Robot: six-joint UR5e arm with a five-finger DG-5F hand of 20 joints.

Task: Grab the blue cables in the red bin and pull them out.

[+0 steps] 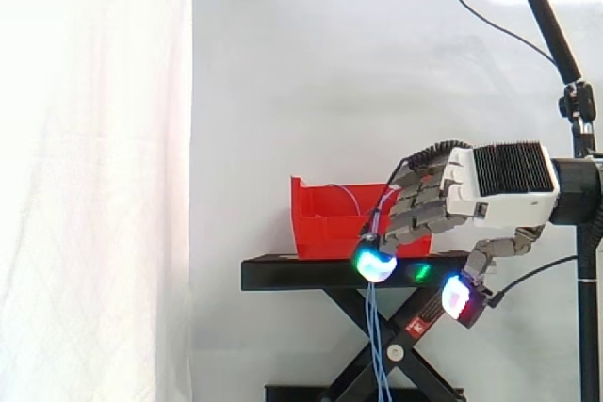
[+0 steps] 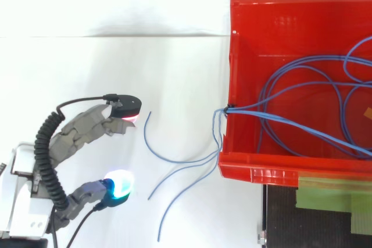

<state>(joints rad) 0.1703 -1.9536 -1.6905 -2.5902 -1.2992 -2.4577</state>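
Observation:
Several thin blue cables [image 2: 302, 79] lie looped in the red bin [image 2: 229, 56]. A tied bundle of them passes over the bin's left wall, and the loose ends [image 2: 174, 169] hang outside. In the side view these ends [image 1: 378, 345] drop past the black stand. My hand [image 1: 490, 185] sits to the right of the bin [image 1: 320, 223], at the height of its base. Its fingers are loosely bent and spread, the pads glowing cyan and red. From above, the hand [image 2: 75, 135] is left of the hanging ends, apart from them, with nothing between thumb and fingers.
The bin stands on a black scissor stand [image 1: 283, 273] before a pale wall. A camera arm on a black pole [image 1: 556, 35] rises at the right. Green tape [image 2: 331, 198] marks the stand top below the bin.

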